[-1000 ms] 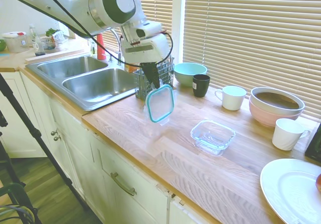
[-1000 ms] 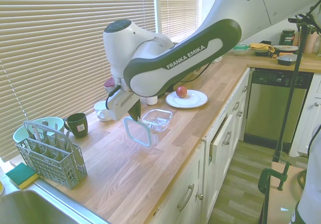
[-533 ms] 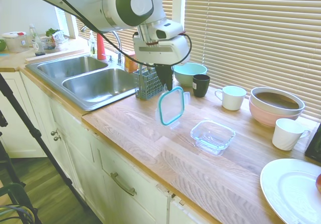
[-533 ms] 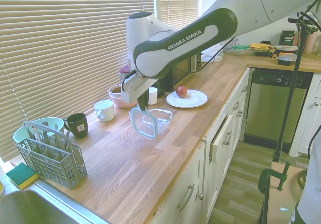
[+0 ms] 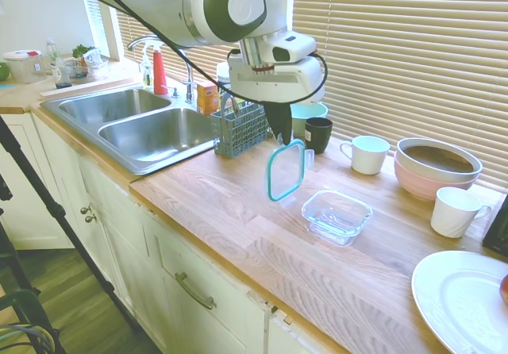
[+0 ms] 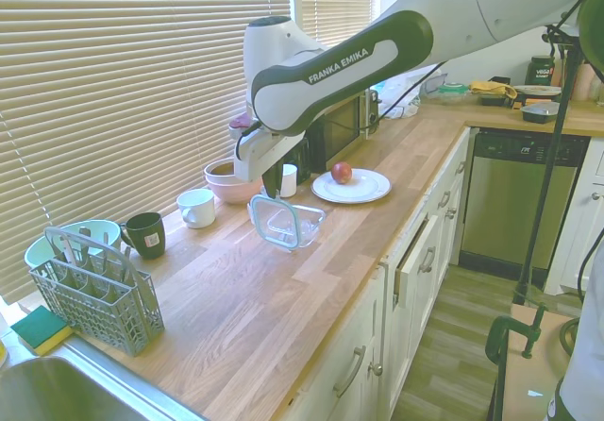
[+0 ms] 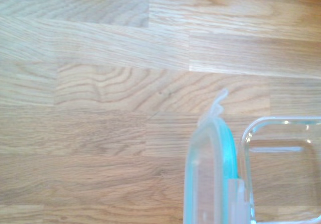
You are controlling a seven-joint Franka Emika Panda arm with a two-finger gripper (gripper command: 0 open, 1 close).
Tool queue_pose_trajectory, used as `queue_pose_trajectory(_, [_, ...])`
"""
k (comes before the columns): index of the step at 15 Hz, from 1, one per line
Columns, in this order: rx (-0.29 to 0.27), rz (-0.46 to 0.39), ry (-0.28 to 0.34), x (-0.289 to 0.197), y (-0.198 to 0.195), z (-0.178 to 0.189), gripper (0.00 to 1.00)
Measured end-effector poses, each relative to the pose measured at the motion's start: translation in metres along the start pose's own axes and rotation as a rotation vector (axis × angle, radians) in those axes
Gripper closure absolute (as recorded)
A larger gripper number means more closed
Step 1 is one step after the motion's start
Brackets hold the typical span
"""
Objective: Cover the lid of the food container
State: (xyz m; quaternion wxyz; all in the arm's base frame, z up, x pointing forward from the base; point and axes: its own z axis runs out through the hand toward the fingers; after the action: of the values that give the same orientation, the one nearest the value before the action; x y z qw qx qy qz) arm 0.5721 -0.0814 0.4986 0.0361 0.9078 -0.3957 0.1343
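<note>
The gripper (image 5: 282, 137), at frame centre, is closed on the top edge of the lid (image 5: 286, 171), which hangs on edge, well clear of the counter (image 5: 230, 203). The food container (image 5: 336, 214) sits open, lower right of the lid and just beside it. Bare counter surrounds it; the white cup (image 5: 367, 154) and black cup (image 5: 318, 134) stand behind.

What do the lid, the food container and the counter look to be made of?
Lid: clear, likely plastic, with a teal rim and thin see-through tabs. Food container: clear and glossy, glass or plastic, thick gleaming walls. Counter: wood, with visible grain and joined strips.
</note>
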Motion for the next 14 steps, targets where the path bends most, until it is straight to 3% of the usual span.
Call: queue_pose_trajectory(14, [0.033,0.006,-0.041,0.047,0.038,0.002,1.0])
